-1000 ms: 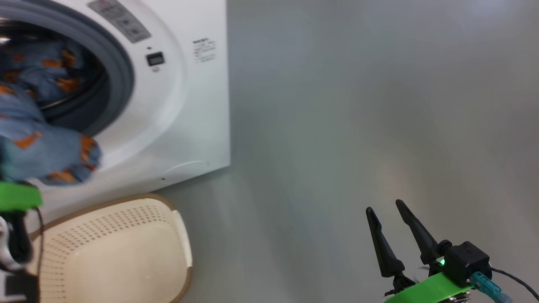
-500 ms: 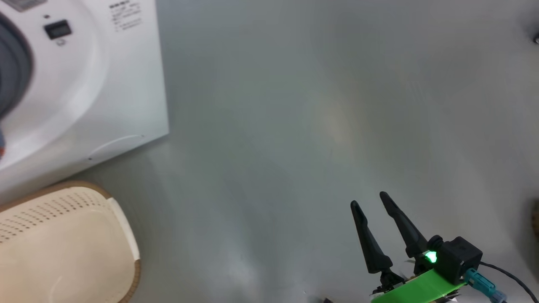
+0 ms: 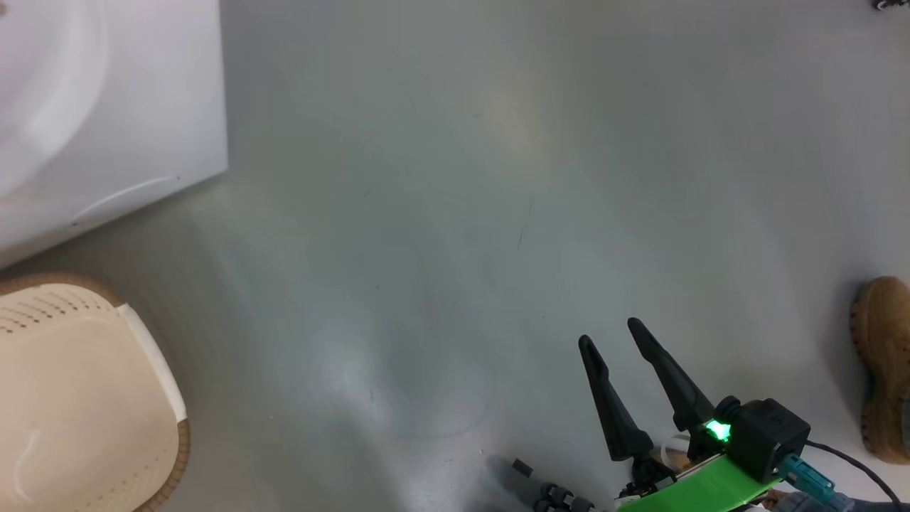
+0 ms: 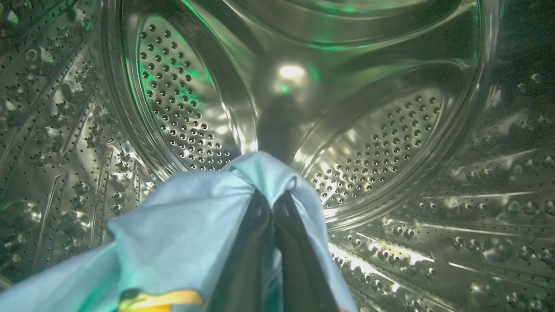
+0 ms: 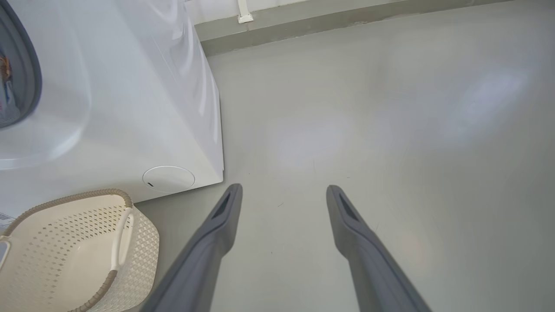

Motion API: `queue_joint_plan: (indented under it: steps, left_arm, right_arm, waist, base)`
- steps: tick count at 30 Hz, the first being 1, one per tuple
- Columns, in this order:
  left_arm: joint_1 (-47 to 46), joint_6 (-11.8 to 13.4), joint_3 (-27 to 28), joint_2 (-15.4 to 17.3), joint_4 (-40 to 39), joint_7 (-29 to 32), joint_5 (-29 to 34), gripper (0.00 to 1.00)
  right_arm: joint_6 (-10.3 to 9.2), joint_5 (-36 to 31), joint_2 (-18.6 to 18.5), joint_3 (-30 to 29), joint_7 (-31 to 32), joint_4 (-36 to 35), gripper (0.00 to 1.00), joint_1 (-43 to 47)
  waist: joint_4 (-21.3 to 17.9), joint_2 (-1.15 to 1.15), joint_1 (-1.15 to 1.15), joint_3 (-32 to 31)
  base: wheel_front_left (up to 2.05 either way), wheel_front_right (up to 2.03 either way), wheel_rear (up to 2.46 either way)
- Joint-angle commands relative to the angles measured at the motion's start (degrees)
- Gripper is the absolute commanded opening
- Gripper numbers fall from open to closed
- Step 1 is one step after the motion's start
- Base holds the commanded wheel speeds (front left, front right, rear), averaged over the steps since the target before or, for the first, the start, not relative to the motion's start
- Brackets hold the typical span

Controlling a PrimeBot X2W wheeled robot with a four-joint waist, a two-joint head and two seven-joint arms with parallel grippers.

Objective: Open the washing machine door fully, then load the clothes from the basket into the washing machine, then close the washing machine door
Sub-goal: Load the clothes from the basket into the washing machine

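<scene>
**Left hand inside the drum, blue fabric in its grip**

The left hand (image 4: 274,197) is sitting well inside the washing machine, its 2 dark fingers pinched together on a fold of the clothes (image 4: 182,225). It's light blue fabric with a flash of orange print at the bottom edge. The cloth is draping over both fingers and trailing off to the lower left of the left wrist view. All around it the perforated steel drum (image 4: 390,130) is gleaming, with green light glancing off the back wall.

Out on the other side, the right hand (image 3: 608,333) is hanging over the bare grey floor (image 3: 426,213), fingers spread wide and gripping nothing. It's well apart from the washing machine (image 3: 106,107), whose white front is filling the upper left corner of the head view.

The basket (image 5: 65,199) is standing on the floor just in front of the machine's lower corner, brown woven rim up. From the right wrist, a sliver of grey gasket (image 5: 30,78) is showing at the far left, with a bit of blue fabric in the opening behind it.

At the right edge of the head view, a person's tan shoe (image 3: 881,355) is resting on the floor.
</scene>
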Motion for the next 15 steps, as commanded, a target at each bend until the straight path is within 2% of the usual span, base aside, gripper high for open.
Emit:
queue_joint_plan:
  steps: [1,8,15]
  left_arm:
    - [-2.5,-0.3,1.0,3.9,-0.7,-0.3,-0.4,0.0]
    - [-9.9,-0.7,0.7,4.5,1.4,-0.3,0.0,0.0]
    - [-15.3,-0.9,-2.5,3.8,0.8,-0.3,0.2,0.0]
  right_arm:
    - [0.09,0.4,-0.8,1.1,-0.3,-1.8,1.0,0.2]
    - [0.09,0.4,-0.8,-0.6,-0.3,-3.2,1.0,2.6]
    - [0.09,1.5,-0.8,-0.9,-0.3,-4.3,1.0,3.6]
  waist:
    - [-0.6,0.0,0.0,2.3]
    - [0.1,0.0,0.0,4.5]
    - [0.5,0.0,0.0,6.4]
  base:
    - [0.0,0.0,0.0]
    - [0.0,0.0,0.0]
    - [0.0,0.0,0.0]
